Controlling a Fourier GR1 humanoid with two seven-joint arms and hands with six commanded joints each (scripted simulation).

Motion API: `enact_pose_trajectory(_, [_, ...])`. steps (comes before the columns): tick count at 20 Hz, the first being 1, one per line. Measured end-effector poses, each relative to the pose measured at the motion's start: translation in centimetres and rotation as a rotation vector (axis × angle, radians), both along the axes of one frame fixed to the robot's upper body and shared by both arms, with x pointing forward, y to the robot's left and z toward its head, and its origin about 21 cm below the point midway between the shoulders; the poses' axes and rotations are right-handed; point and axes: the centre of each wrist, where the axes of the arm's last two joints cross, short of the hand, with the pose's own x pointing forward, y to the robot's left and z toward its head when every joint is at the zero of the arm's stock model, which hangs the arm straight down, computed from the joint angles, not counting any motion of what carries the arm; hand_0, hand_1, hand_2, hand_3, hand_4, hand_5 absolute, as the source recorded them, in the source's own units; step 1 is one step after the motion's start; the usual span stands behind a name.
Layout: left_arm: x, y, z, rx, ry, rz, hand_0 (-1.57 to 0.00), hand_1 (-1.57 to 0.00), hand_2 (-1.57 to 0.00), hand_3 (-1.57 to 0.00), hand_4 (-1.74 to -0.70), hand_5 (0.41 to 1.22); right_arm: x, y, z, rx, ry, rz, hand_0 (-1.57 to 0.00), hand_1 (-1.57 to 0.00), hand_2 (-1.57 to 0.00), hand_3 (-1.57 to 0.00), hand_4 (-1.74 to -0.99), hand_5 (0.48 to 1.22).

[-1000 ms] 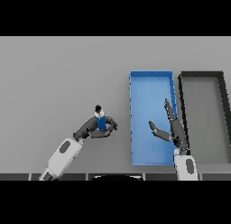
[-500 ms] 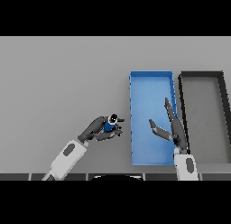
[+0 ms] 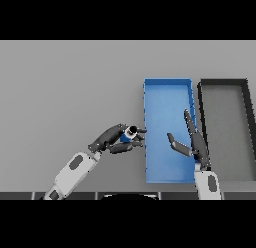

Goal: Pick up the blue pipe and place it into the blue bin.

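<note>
Blue pipe [image 3: 127, 136], short, dark-capped end

left robot hand [image 3: 116, 138] grips the blue pipe [image 3: 128, 134] beside the blue bin's [image 3: 167, 89] left wall.

To your right you see a dark bin [image 3: 224, 83] with black walls and a grey floor, lying lengthwise on the grey worktop [image 3: 65, 87]. You see nothing inside it, and its near end stops short of the scene's lower edge.
</note>
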Motion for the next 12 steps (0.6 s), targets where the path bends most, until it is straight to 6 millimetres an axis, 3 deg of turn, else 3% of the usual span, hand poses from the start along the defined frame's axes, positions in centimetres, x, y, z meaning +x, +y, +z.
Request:
enact_pose_trajectory(3, [-0.5, -0.5, 0.1, 0.018, 0.009, -0.024, -1.57, -1.57, -1.57, -1.44, -1.73, 1.219, -0.4, 0.0, -0.1, 0.005, 0.000, 0.001, 0.00, 0.00, 0.00, 0.00, -1.184, 0.629])
enact_pose_trajectory(9, [-0.2, -0.1, 0.1, 0.048, 0.012, -0.012, -1.57, -1.57, -1.57, -1.44, -1.73, 1.220, -1.4, 1.3, -2.4, 0.115, 0.045, -0.021, 0.00, 0.00, 0.00, 0.00, -1.209, 0.623])
enact_pose_trajectory(12, [-0.4, -0.2, -0.2, 0.041, -0.003, -0.019, -1.57, -1.57, -1.57, -1.44, -1.73, 1.220, -1.0, 1.2, -2.2, 0.135, 0.020, -0.018, 0.00, 0.00, 0.00, 0.00, -1.191, 0.619])
